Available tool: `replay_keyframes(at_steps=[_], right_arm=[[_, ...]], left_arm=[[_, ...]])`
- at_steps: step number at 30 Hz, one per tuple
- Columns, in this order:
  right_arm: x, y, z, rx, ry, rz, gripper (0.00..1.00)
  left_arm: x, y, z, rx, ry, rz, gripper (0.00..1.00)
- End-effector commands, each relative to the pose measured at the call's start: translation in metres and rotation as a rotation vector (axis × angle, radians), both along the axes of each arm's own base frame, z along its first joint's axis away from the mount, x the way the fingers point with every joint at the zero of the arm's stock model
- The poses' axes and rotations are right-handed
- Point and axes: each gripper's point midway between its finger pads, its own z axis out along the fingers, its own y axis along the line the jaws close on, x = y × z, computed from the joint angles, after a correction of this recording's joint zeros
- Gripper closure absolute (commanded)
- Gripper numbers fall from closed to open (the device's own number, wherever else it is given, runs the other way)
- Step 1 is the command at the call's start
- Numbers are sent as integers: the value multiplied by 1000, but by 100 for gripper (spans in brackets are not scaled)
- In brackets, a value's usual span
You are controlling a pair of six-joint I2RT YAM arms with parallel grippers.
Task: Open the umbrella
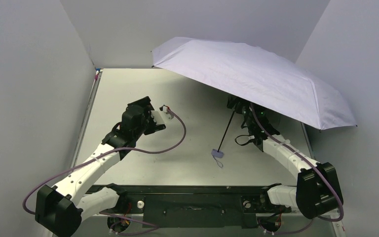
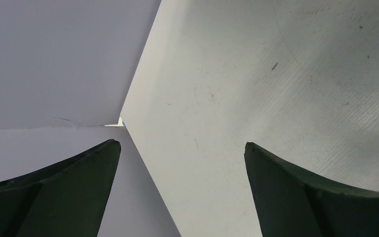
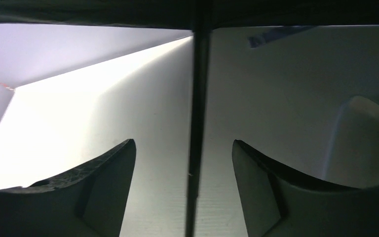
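We see umbrella (image 1: 256, 79) open, lavender canopy tilted over right half of desk (image 1: 192, 94). Thin black shaft (image 1: 227, 129) slants down to small handle (image 1: 217, 153), which rests on desk near middle. Right end effector (image 3: 181, 143) sits under canopy, fingers apart, shaft passing between them without touching. Left end effector (image 2: 182, 145) spread wide, holds nothing, above left part of desk.

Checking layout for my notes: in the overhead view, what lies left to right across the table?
In order: left claw → umbrella handle → right claw; the canopy overlaps several, so it is left unplaced.
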Motion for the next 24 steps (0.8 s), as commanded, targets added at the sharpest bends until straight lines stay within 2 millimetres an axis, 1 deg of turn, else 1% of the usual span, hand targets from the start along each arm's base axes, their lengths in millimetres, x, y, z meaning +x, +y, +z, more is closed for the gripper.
replay_keyframes(at_steps=[1, 2, 3, 4, 5, 6, 7, 8, 9, 10, 11, 13, 16, 17, 18, 19, 20, 21, 22, 23, 24], right_arm=[[17, 24, 47, 103, -130, 88, 36], [20, 24, 49, 111, -132, 89, 42], [23, 24, 46, 122, -120, 84, 45], [24, 25, 47, 128, -114, 84, 54], [26, 24, 44, 135, -106, 79, 58], [27, 24, 43, 137, -101, 81, 65], [27, 23, 42, 138, -98, 78, 70], [27, 24, 42, 139, -100, 80, 81], [27, 24, 42, 142, -103, 83, 87], [26, 26, 43, 145, -109, 94, 95], [25, 26, 46, 147, -117, 99, 99], [21, 27, 52, 151, -136, 107, 100], [8, 27, 65, 129, -191, 117, 100], [2, 31, 63, 121, -196, 128, 100], [-4, 31, 74, 112, -238, 129, 100], [-10, 36, 71, 107, -238, 147, 100], [-16, 38, 79, 106, -268, 159, 100], [-22, 44, 73, 104, -263, 180, 100], [-27, 45, 81, 112, -292, 189, 100], [-32, 48, 78, 116, -295, 202, 100], [-37, 51, 82, 127, -306, 213, 100]], left_arm=[[5, -8, 20, -63, -30, -12, 3], [5, -10, 20, -73, -27, -17, 3], [5, -11, 20, -77, -25, -18, 3], [5, -11, 21, -84, -26, -19, 3], [5, -12, 22, -85, -26, -20, 3], [6, -12, 23, -88, -28, -19, 3], [6, -12, 23, -87, -27, -19, 3], [6, -12, 23, -87, -28, -18, 3], [6, -11, 23, -86, -27, -17, 3], [6, -11, 24, -87, -30, -17, 3], [6, -12, 23, -86, -28, -19, 3], [7, -12, 23, -87, -28, -21, 3], [8, -13, 24, -89, -31, -23, 3], [8, -13, 23, -87, -30, -23, 3], [8, -13, 22, -87, -29, -23, 3], [9, -13, 21, -82, -28, -25, 3], [9, -14, 21, -81, -28, -25, 3], [9, -14, 21, -80, -29, -25, 3], [10, -14, 20, -79, -28, -25, 3], [9, -14, 20, -79, -27, -25, 3], [10, -14, 19, -78, -25, -26, 3]])
